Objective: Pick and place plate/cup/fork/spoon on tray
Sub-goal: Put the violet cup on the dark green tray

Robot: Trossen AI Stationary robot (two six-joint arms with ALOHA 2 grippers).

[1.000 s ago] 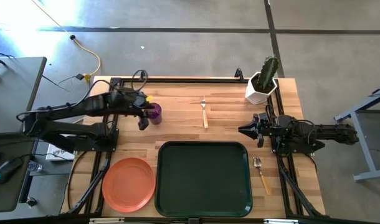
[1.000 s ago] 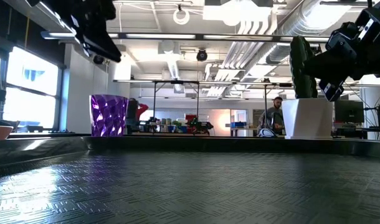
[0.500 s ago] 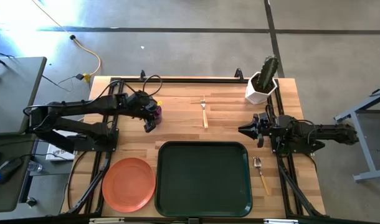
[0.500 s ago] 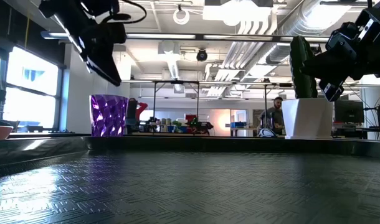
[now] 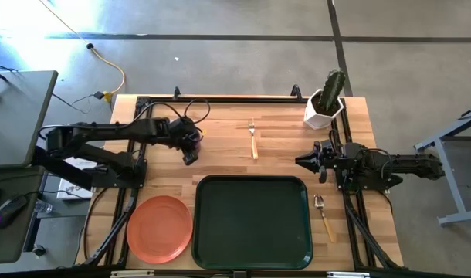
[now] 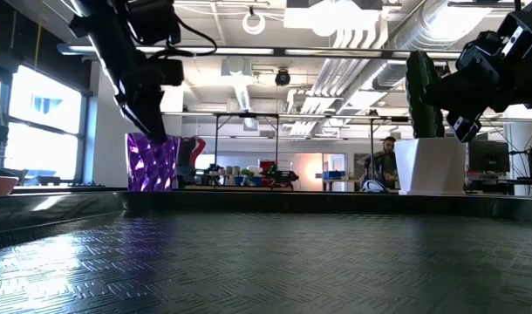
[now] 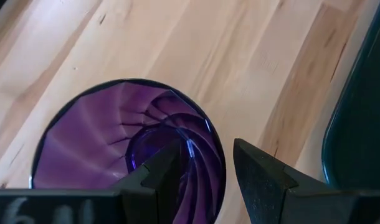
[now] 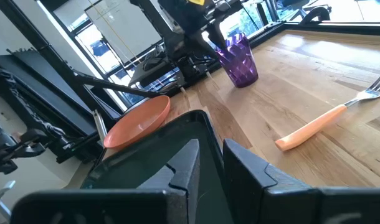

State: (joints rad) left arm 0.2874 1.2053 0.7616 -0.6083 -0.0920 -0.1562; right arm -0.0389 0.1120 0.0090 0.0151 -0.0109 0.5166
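The dark purple cup (image 6: 153,164) stands upright on the wood table left of the fork; in the high view my left gripper hides most of it. My left gripper (image 7: 205,171) is open and points down over the cup (image 7: 96,143), one finger inside it and one outside, astride the rim nearest the tray. Whether a finger touches the wall cannot be told. My right gripper (image 5: 299,161) is slightly open and empty above the table's right side. The fork (image 5: 253,140), the spoon (image 5: 325,215) and the orange plate (image 5: 160,228) lie on the table around the green tray (image 5: 251,255).
A white pot with a cactus (image 5: 325,104) stands at the far right corner. The plate lies just left of the tray at the near edge, the spoon just right of it. Black frame rails run along the table's left, right and far edges.
My left gripper has come down over the cup until its fingertips reach the cup's rim. The cup has stayed where it was.
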